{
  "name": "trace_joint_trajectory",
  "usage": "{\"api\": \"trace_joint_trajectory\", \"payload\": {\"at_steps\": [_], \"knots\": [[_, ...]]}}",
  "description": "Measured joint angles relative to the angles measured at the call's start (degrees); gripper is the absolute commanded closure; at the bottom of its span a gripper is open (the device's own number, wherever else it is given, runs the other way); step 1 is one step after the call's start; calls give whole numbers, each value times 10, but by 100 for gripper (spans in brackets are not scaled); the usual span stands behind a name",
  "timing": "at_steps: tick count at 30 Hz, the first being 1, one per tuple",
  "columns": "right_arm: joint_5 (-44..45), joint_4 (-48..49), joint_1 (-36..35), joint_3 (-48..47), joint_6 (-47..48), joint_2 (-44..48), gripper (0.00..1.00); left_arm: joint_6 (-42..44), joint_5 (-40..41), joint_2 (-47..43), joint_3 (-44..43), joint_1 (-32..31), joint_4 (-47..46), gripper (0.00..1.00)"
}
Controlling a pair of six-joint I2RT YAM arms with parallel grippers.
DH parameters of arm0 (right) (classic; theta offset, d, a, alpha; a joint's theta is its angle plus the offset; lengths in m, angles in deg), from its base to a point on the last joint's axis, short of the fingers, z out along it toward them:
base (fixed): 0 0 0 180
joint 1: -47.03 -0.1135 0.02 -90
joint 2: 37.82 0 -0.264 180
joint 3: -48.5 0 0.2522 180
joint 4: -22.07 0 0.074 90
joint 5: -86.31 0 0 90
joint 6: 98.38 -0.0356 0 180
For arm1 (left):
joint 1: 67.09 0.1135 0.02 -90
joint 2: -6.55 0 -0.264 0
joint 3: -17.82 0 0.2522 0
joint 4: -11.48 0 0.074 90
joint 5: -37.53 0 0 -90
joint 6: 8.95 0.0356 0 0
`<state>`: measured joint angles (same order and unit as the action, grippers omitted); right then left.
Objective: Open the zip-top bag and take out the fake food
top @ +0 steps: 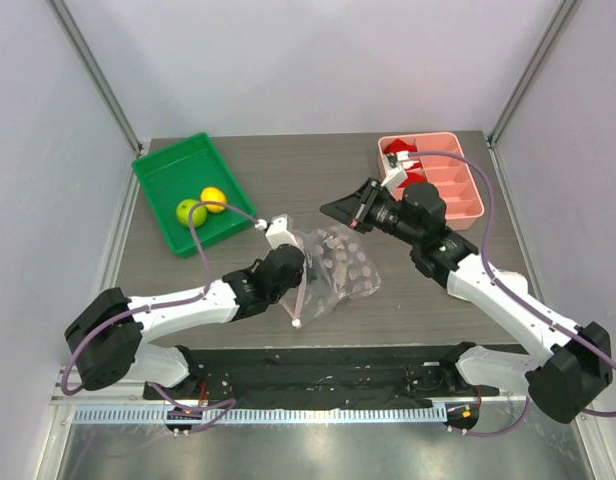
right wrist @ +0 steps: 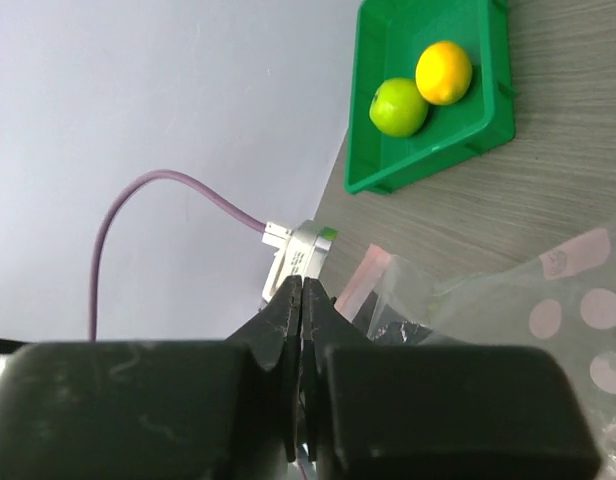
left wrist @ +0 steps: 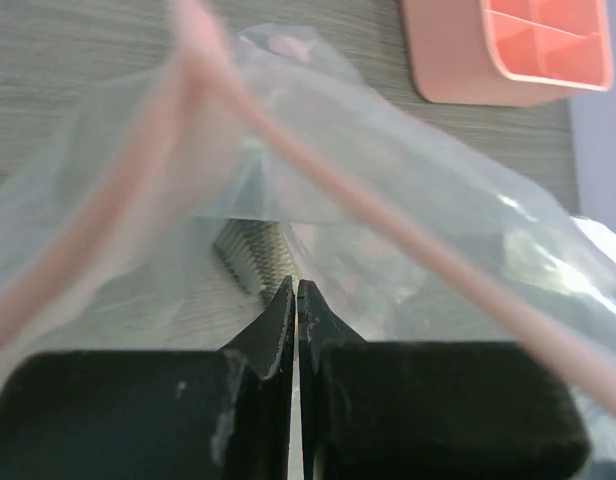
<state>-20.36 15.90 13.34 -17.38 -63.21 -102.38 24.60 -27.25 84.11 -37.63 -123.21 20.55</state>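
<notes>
The clear zip-top bag [top: 343,265] lies crumpled mid-table, its pink strip along the left edge. My left gripper [top: 300,275] is shut at that edge. In the left wrist view the bag [left wrist: 408,200] drapes over the closed left gripper [left wrist: 296,288], pink strip looping in front; no fold shows between the fingers. My right gripper [top: 326,209] hovers shut and empty behind the bag, also shut in its own view [right wrist: 303,285]. The fake food, a lime-green fruit [top: 190,211] and a yellow-orange one [top: 214,199], sits in the green tray [top: 163,165].
A pink divided tray [top: 458,190] at the back right holds red-and-white toy pieces [top: 398,155]. The right wrist view shows the green tray [right wrist: 428,160] with both fruits, the bag [right wrist: 528,300] and the left arm's camera [right wrist: 298,255].
</notes>
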Motion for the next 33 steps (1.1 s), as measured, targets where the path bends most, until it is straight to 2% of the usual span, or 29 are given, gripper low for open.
{"api": "trace_joint_trajectory", "payload": {"at_steps": [1, 4, 7, 9, 15, 19, 23, 25, 26, 27, 29, 30, 32, 33], "knots": [[-11, -10, 0, -13, 12, -10, 72, 6, -9, -6, 1, 0, -5, 100], [-57, -59, 0, -66, 65, -53, 55, 27, -47, -26, 1, 7, -18, 100], [-90, -105, -2, -72, 111, -64, 41, 40, -81, -47, 1, 14, -20, 100], [-103, -125, -4, -52, 131, -54, 38, 47, -101, -56, -2, 19, -16, 100], [-132, -158, -16, -10, 161, -29, 38, 48, -129, -50, -27, 26, 16, 100], [-151, -153, -24, -1, 164, -27, 32, 43, -133, -41, -27, 28, 23, 100], [-166, -131, -33, 5, 159, -27, 31, 42, -140, -31, -27, 29, 31, 100], [-172, -117, -37, 7, 155, -28, 36, 41, -143, -31, -27, 30, 33, 100], [-175, -108, -39, 7, 153, -29, 41, 40, -144, -31, -27, 30, 33, 100], [-176, -99, -41, 7, 152, -31, 56, 40, -144, -31, -27, 30, 34, 100], [-176, -87, -44, 7, 151, -36, 64, 39, -148, -30, -27, 30, 36, 100], [-175, -84, -45, 7, 150, -39, 74, 38, -150, -30, -27, 30, 38, 100], [-172, -82, -46, 7, 150, -45, 84, 37, -152, -30, -27, 30, 43, 100], [-171, -82, -46, 7, 148, -50, 95, 35, -154, -30, -27, 30, 46, 100]]}}
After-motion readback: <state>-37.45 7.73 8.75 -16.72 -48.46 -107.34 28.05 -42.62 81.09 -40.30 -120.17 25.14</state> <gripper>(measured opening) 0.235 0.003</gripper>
